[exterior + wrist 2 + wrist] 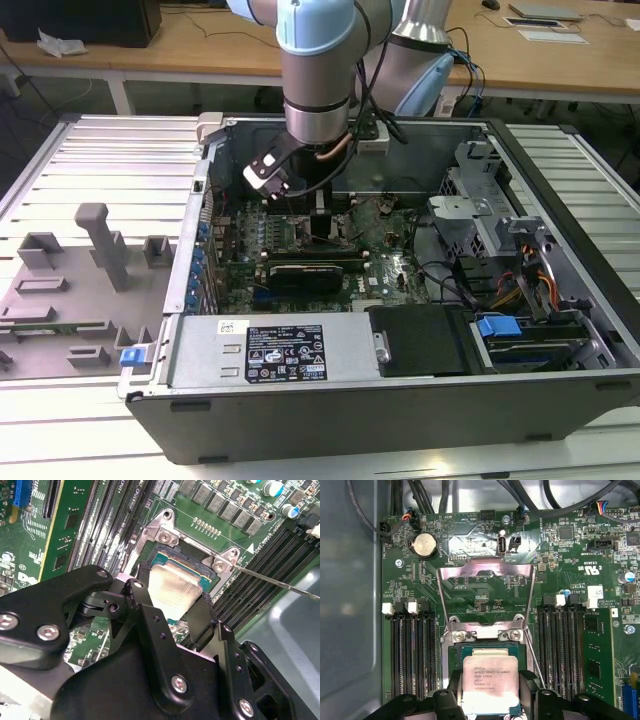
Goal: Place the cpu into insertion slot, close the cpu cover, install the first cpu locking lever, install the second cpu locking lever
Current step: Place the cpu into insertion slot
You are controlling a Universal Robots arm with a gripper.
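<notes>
Inside the open computer case (400, 420), we're at the seat-the-chip stage. Going across the exterior view from its left, with the socket as the middle of the dial:

- The grey fixture tray (60, 300) sits out at 9 o'clock.
- The arm (318, 90) drops in from 12 o'clock, right over the board.
- The drive cage (480, 200) is off at 3 o'clock, well apart from the action.

In the first wrist view the gripper (490, 680) is pinching the cpu (489, 667) by two opposite edges, one finger per side. The chip sits square over the insertion slot (455, 655). It's either down in it or just above; we can't tell which.

The cpu cover (470, 572) is swung open on the side of the socket away from the gripper. In the second wrist view a locking lever (270, 580) sticks out free beside the socket, so nothing is closed up.

Our take on doing this bit well:

- Keep the chip dead flat and its edges parallel to the socket frame.
- No sideways sliding, because those contacts probably bend if you look at them wrong.
- Let it settle under its own weight instead of pushing.
- Watch the finger spread too, since the memory slots (412, 650) sit close on both sides.
</notes>
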